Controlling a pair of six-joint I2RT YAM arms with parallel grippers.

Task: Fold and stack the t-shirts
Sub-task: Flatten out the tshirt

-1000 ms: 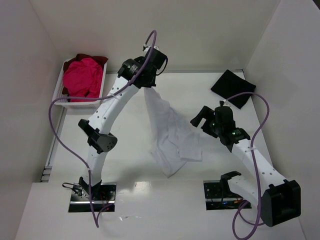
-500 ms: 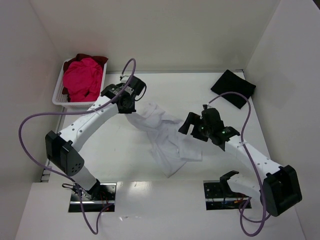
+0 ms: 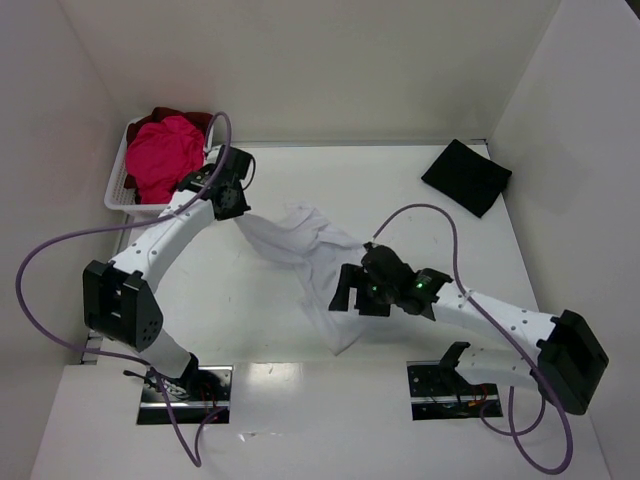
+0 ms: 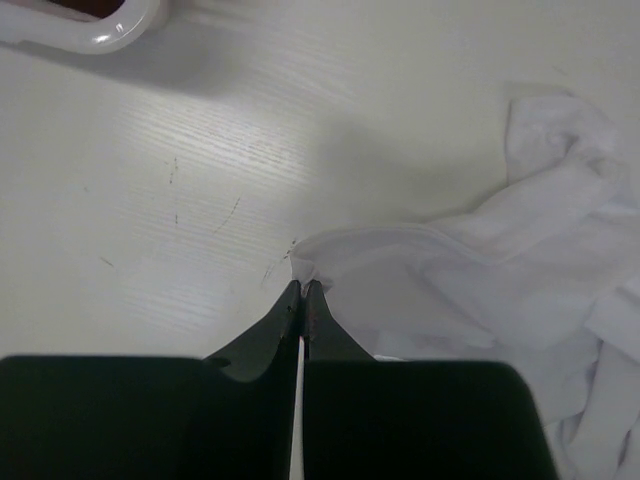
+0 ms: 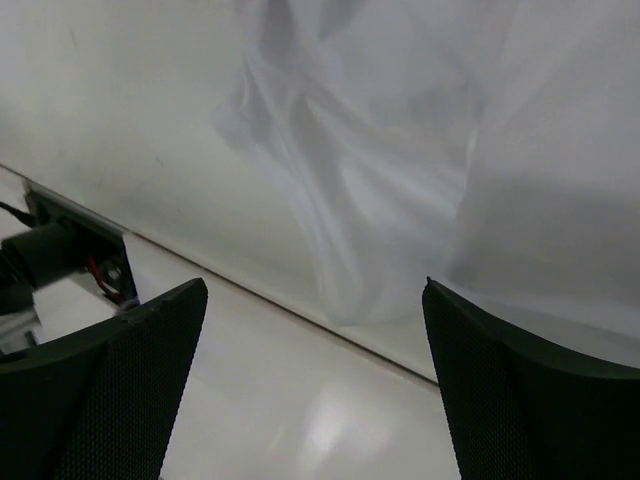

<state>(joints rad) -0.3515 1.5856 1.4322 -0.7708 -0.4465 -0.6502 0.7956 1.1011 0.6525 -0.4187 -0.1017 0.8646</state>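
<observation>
Over on the left: the left gripper (image 3: 238, 212), raised well above the table (image 3: 230, 300), just in front of the white basket (image 3: 113, 196). Pressed together, pinching one thin edge of the white t-shirt (image 3: 320, 265). In the left wrist view, that pinch up close: two dark fingers (image 4: 265, 345) tight on a strip of white cloth, with the rest of the shirt bunched up to the right on the table.

In the middle of the table: the white t-shirt, crumpled and pulled long, from that pinch down toward the near edge. Not folded yet.

Over the lower part of the shirt: the right gripper (image 3: 352, 300). Spread wide, holding nothing. In the right wrist view, both fingers far apart, with wrinkled white cloth beyond them. Cannot tell whether touching the cloth or just above it.

In the far right corner of the table: the black t-shirt (image 3: 466, 176), folded flat, well apart from the white one.

In the white basket, far left: the bright pink t-shirt (image 3: 165, 155) in a heap, with the dark red t-shirt (image 3: 188, 118) peeking out behind.
</observation>
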